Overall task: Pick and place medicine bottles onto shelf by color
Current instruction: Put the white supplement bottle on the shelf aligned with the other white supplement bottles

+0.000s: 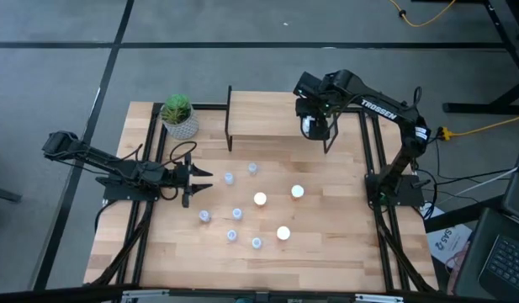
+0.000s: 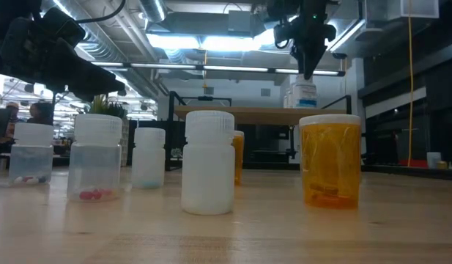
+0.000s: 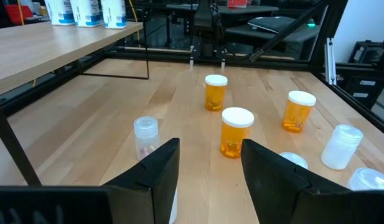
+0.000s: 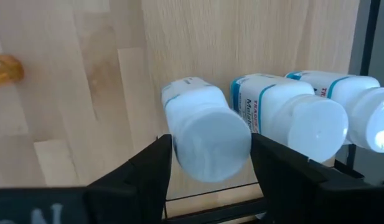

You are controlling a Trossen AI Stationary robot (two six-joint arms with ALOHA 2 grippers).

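The right gripper (image 1: 315,126) hangs over the right end of the shelf (image 1: 263,116), at the far side of the table (image 1: 326,244). Its fingers (image 4: 148,171) are clenched on a white bottle (image 4: 207,134), which stands on the shelf board just beside two more white bottles (image 4: 291,121) with blue-banded labels. The left gripper (image 1: 200,178) rests low over the table's left side, released and holding nothing, pointing toward the loose bottles. Three orange bottles (image 3: 236,132) with white caps and several small clear bottles (image 1: 229,178) stand scattered on the middle of the table, well apart from the shelf. A potted plant (image 1: 179,115) sits just left of the shelf.
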